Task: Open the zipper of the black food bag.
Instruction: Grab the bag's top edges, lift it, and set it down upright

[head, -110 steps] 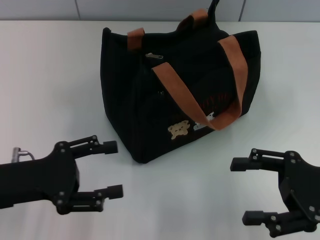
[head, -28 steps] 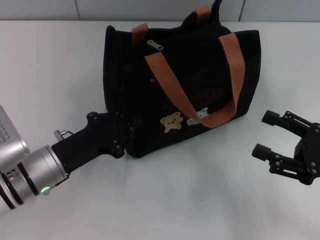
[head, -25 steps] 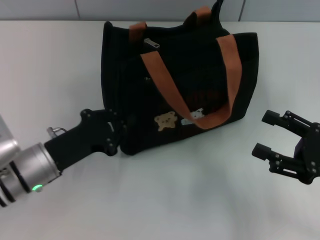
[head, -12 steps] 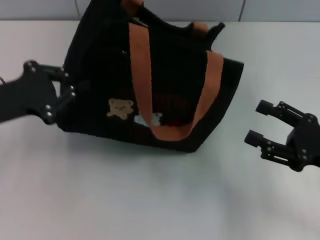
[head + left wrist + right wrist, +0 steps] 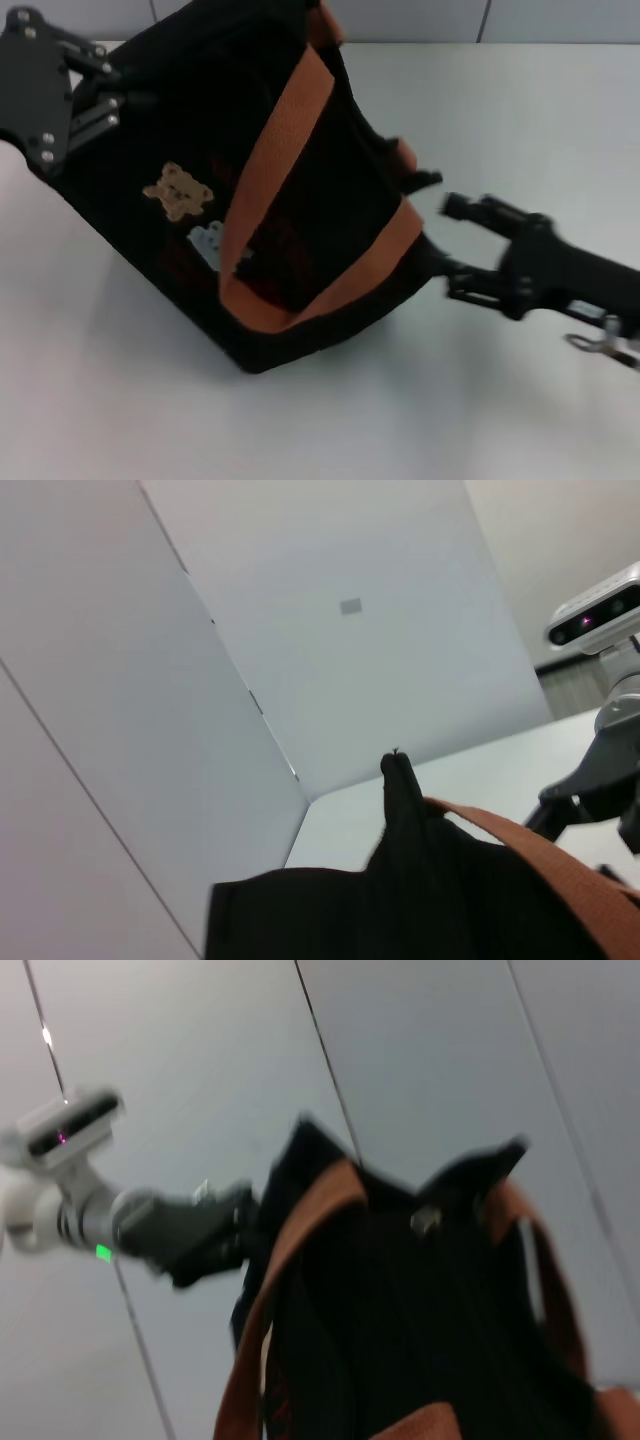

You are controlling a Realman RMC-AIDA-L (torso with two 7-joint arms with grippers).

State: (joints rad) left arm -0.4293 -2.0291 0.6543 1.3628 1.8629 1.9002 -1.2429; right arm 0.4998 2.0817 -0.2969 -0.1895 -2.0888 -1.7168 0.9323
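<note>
The black food bag (image 5: 250, 190) hangs tilted above the table, its orange-brown handles (image 5: 285, 120) draped across its side and the bear patches (image 5: 178, 190) facing up. My left gripper (image 5: 105, 98) at the upper left is shut on the bag's left end and holds it up. At the bag's right end, my right gripper (image 5: 452, 250) is open, with its lower finger against that end and nothing between its fingers. The zipper is hidden in the head view. In the right wrist view a small silver pull tab (image 5: 425, 1220) shows on the bag's top (image 5: 400, 1290), with the left gripper (image 5: 215, 1232) at the far end.
The white table (image 5: 520, 110) spreads around and under the bag. Grey wall panels (image 5: 560, 20) stand behind it. The left wrist view shows black bag fabric (image 5: 400, 890), an orange strap (image 5: 530, 845) and the right arm (image 5: 600, 765) beyond.
The left gripper has raised the bag and swung it up and left, tilting it more steeply. The right gripper has moved left, up to the bag's right end.
</note>
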